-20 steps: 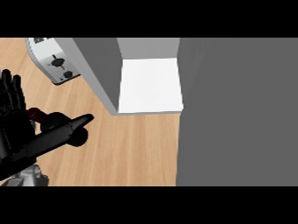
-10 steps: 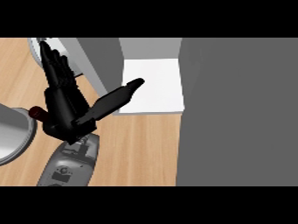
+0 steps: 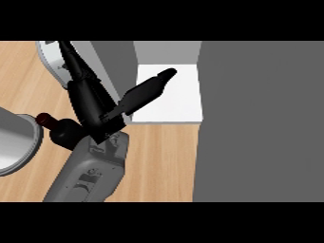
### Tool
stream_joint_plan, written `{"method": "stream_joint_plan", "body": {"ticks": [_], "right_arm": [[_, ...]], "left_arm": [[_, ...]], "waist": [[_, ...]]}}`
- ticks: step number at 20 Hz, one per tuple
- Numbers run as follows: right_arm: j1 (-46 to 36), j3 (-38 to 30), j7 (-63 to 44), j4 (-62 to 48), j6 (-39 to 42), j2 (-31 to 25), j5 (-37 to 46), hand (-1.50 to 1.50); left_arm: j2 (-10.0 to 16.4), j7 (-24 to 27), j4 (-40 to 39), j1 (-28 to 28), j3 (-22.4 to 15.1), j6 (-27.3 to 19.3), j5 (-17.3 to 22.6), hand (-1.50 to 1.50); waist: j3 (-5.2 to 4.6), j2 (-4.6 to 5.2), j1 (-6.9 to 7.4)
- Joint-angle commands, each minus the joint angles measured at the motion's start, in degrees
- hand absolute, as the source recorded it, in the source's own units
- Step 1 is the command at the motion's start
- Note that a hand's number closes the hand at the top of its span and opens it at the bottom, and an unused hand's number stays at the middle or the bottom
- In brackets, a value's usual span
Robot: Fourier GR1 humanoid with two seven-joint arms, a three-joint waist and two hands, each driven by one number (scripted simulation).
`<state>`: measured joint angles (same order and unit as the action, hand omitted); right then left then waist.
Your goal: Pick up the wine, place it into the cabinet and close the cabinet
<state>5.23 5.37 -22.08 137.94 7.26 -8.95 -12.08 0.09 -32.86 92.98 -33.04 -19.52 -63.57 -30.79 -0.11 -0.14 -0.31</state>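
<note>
Over on the worktop's (image 3: 157,156) left side, the wine bottle (image 3: 61,134) pokes out from under the left hand (image 3: 98,111), red cap (image 3: 43,118) pointing away and left; fingers (image 3: 80,80) straight, gripping nothing.

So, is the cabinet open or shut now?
Open: the cabinet shows its white inner floor from above; the wine bottle is not in it yet.

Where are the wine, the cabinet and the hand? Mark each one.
wine (image 3: 62,135): head view, on the dark body just below the red cap.
cabinet (image 3: 183,105): head view, on the white floor inside.
left hand (image 3: 94,104): head view, on the back of the hand.
</note>
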Motion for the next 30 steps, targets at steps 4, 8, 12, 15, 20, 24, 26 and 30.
{"method": "stream_joint_plan", "body": {"ticks": [4, 8, 12, 15, 20, 24, 26, 30], "right_arm": [[-1.8, -1.5, -4.0, 4.2, -1.1, -0.1, -2.1, -1.5], [-2.4, -3.2, -6.5, 5.7, -2.1, -0.5, -3.1, -1.5], [-0.9, -1.6, -7.0, 7.7, -2.5, 0.1, -1.0, -1.5], [-0.7, -0.7, -9.1, 10.3, -3.2, 0.1, -0.6, -1.5], [-5.5, -2.0, -10.3, 7.1, -4.1, -0.2, -0.2, -1.5], [-2.0, -2.8, -8.7, 8.8, -2.2, -0.3, -2.0, -1.5], [1.8, -5.8, -7.8, 11.1, 0.4, -1.8, -6.3, -1.5], [-3.2, -3.9, -14.1, 13.0, -3.5, -0.9, -3.7, -1.5]], "left_arm": [[-0.1, -14.4, -0.8, -6.2, -1.7, -5.3, -12.6, -1.5], [-0.1, -17.7, 5.3, 0.9, -1.2, -2.5, -18.2, -1.5], [-0.1, -21.7, 11.2, 3.4, 0.1, 1.9, -23.1, -1.5], [-0.1, -24.3, 12.7, 3.7, 1.4, 3.6, -25.8, -1.5], [-0.1, -25.6, 22.4, 14.0, -0.9, 6.6, -28.9, -1.5], [-0.1, -28.7, 25.2, 12.8, 1.3, 9.7, -31.8, -1.5], [-0.1, -27.5, 28.7, 16.4, 2.5, 10.0, -29.4, -1.5], [1.7, -24.2, 25.5, 19.5, 4.0, 5.2, -22.7, -1.5]], "waist": [[0.17, -0.13, 0.02], [0.13, -0.1, 0.29], [0.14, -0.16, 0.27], [0.13, -0.17, 0.11], [0.1, -0.11, 0.5], [0.14, -0.11, 0.18], [0.16, -0.21, -0.04], [0.04, -0.03, -0.15]]}}
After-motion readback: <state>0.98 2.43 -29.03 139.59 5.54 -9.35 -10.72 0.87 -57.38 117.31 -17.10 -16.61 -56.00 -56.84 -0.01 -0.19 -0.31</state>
